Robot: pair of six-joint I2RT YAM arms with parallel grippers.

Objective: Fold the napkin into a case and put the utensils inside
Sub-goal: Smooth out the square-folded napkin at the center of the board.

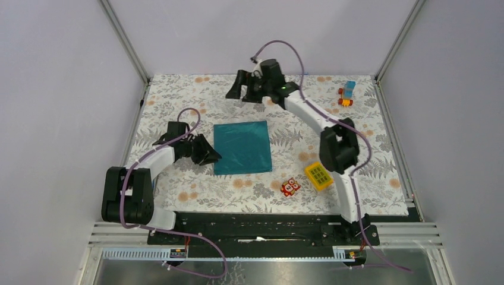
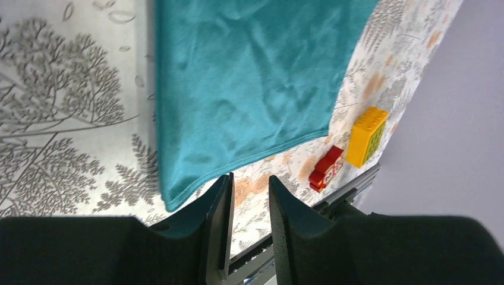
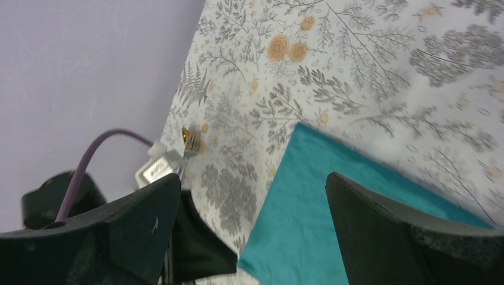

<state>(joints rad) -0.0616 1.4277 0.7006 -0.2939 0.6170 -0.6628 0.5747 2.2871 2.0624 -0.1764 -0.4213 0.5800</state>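
One floral tablecloth [image 1: 380, 151] within lilac walls [image 1: 59, 89]; left hand [image 2: 249, 178] slightly ajar, right hand [image 3: 252, 181] wide open.

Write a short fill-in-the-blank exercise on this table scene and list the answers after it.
The gripper closest to the napkin is the ____ one.
The owl toy stands next to a ____ block.
The right gripper is wide ____.
Answers: left; yellow; open.

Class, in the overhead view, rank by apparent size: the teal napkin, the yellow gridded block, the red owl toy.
1. teal napkin, by far largest
2. yellow gridded block
3. red owl toy, slightly smaller than the block
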